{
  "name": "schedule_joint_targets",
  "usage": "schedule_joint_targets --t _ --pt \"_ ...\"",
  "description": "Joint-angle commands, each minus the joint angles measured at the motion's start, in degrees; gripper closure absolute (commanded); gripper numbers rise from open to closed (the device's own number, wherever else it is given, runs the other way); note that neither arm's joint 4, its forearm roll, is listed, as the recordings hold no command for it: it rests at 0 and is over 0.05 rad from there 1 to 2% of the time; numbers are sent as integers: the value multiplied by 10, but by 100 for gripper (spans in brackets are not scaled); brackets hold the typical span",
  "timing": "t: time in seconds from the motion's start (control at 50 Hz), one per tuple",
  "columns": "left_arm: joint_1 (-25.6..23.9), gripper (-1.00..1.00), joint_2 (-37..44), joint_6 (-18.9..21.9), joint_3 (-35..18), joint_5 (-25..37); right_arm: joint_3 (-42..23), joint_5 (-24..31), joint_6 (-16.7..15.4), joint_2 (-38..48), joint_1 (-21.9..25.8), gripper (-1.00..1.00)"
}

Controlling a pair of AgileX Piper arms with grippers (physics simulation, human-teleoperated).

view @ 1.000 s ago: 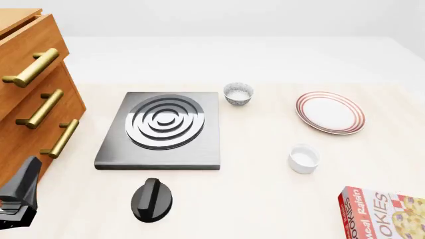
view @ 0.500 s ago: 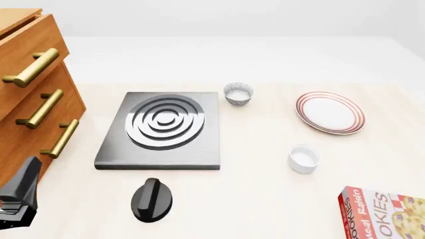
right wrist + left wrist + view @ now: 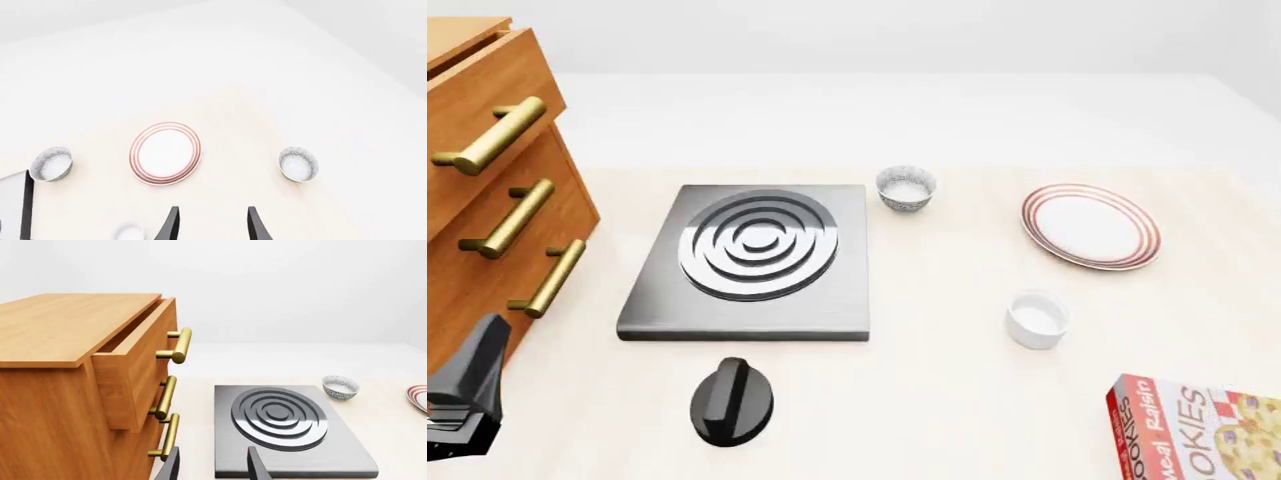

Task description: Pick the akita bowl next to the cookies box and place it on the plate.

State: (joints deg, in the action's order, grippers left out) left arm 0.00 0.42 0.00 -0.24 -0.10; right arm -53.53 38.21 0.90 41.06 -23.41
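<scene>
The akita bowl (image 3: pixel 298 163) is sitting upright on the pale table (image 3: pixel 227 125), out to the right of the plate (image 3: pixel 165 152) and well apart from it, as the right wrist view is showing. It is lying outside the front view, so its spot relative to the cookies box (image 3: pixel 1194 428) cannot be checked directly; that box is lying flat at the table's near right corner, partly cut off by the picture's edge. The plate is resting bare, with nothing on it.

A twin bowl (image 3: pixel 906 188) is standing on the plate's other side, just beside the far right corner of the grey slab (image 3: pixel 751 262) with silver rings. A plain white cup (image 3: pixel 1037 318) is sitting nearer the arms than the plate, between it and the box. A black knob (image 3: pixel 731 401) is lying in front of the slab, and a wooden drawer unit (image 3: pixel 494 190) with brass handles is standing at the left.

The right fingers (image 3: pixel 255 225) are hanging spread above the table, gripping nothing. The left fingers (image 3: pixel 257 467) are likewise hanging apart and empty, beside the drawer unit, pointing toward the slab.
</scene>
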Motion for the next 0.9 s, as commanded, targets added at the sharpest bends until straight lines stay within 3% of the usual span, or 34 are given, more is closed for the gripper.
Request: schedule_joint_targets --t 0.02,0.38,0.9 --pt "0 -100 0 0 0 0 -35 3 4 72 -48 -100" --pt "0 -100 0 0 0 0 -78 -7 -1 179 -107 -100" --pt "0 -100 0 0 0 0 -155 -11 -40 345 -199 -100"
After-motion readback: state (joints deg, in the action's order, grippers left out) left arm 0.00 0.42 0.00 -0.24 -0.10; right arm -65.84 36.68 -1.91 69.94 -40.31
